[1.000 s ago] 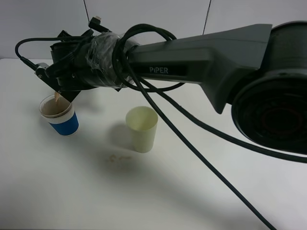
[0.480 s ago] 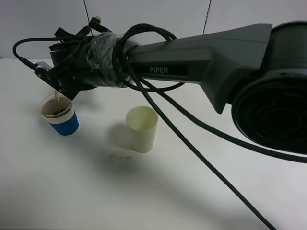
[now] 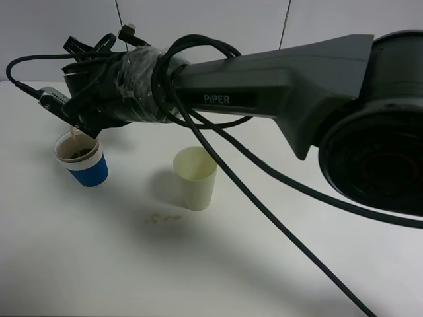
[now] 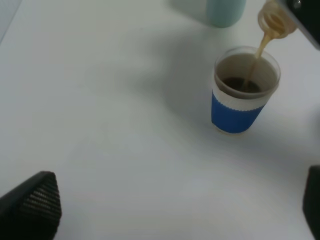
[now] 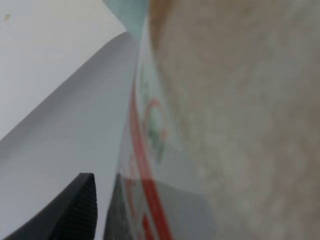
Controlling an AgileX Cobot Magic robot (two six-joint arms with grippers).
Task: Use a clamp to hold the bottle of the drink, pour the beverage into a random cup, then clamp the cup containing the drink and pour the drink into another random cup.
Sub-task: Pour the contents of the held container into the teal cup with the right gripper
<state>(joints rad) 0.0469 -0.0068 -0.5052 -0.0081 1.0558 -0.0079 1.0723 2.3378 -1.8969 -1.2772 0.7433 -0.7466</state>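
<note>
My right gripper (image 3: 80, 113) has reached across to the far left and is shut on the bottle (image 5: 225, 125), whose red-and-white label fills the right wrist view beside one black finger (image 5: 79, 209). The bottle's mouth (image 4: 273, 19) is tipped over the short blue cup (image 3: 80, 158) (image 4: 243, 95). A thin brown stream of beverage (image 4: 252, 62) falls into the cup, which holds brown liquid. The teal tumbler (image 4: 221, 9) stands just behind the blue cup. My left gripper (image 4: 170, 210) hovers open in front of the cup, holding nothing.
A pale yellow-green tumbler (image 3: 195, 177) stands upright on the white table (image 3: 99, 264), right of the blue cup. A few small brown drops (image 3: 162, 216) mark the table in front of it. Black cables (image 3: 264, 211) hang from the right arm across the middle.
The right gripper has shifted slightly left and up and tipped the bottle further. The brown stream keeps running into the blue cup. The cups have not moved.
</note>
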